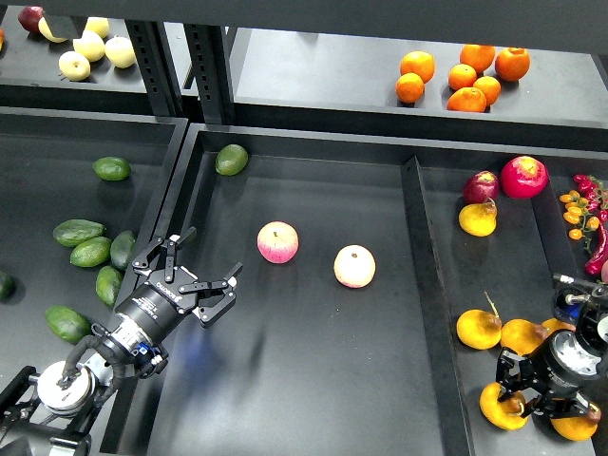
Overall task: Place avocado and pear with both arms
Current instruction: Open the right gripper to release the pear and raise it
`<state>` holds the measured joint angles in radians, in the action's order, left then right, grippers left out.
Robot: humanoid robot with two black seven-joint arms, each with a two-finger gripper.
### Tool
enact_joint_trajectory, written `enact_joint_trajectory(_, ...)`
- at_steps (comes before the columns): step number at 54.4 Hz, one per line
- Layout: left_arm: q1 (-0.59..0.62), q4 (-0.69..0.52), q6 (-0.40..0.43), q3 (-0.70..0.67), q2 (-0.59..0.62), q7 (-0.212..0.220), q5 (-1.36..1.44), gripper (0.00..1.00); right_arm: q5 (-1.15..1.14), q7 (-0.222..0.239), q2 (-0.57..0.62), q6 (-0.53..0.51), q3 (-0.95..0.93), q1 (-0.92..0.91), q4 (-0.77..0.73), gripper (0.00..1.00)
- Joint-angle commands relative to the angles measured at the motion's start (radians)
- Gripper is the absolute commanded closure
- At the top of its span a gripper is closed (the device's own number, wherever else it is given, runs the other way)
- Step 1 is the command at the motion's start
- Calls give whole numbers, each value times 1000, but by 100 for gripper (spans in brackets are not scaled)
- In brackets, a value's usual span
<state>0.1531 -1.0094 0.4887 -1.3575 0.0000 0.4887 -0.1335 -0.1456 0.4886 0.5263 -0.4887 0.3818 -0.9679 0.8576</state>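
Shop-like produce display w/ black bins [304, 380] (fruit sorted by type), shelf [323, 76] behind.

My left end effector [204, 271] hangs open just left of the two apples [277, 241]. My right end effector [521, 394] sits on a pear [501, 407], far right of them.

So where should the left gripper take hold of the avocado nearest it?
Probably across the narrow middle of that avocado, coming from above. It lies flat in the left bin, packed among others, so side approaches look blocked. The left gripper is open over the middle bin.
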Motion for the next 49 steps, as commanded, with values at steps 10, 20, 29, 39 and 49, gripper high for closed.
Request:
enact_joint_trajectory(10, -1, -1, 0, 0, 0, 0, 0, 1, -3, 0, 6, 0, 6, -14, 11, 2)
enact_joint_trajectory(20, -3, -3, 0, 0, 0, 0, 0, 1, 3, 0, 61, 0, 12, -28, 53, 1)
enact_joint_trajectory(29, -4, -1, 0, 0, 0, 0, 0, 1, 9, 0, 132, 0, 6, -41, 98, 1)
enact_joint_trajectory(39, -4, -3, 0, 8, 0, 0, 0, 1, 122, 0, 191, 0, -49, -58, 138, 1)
enact_joint_trajectory(49, -4, 0, 0, 14, 0, 0, 0, 1, 288, 0, 250, 0, -182, -35, 165, 1)
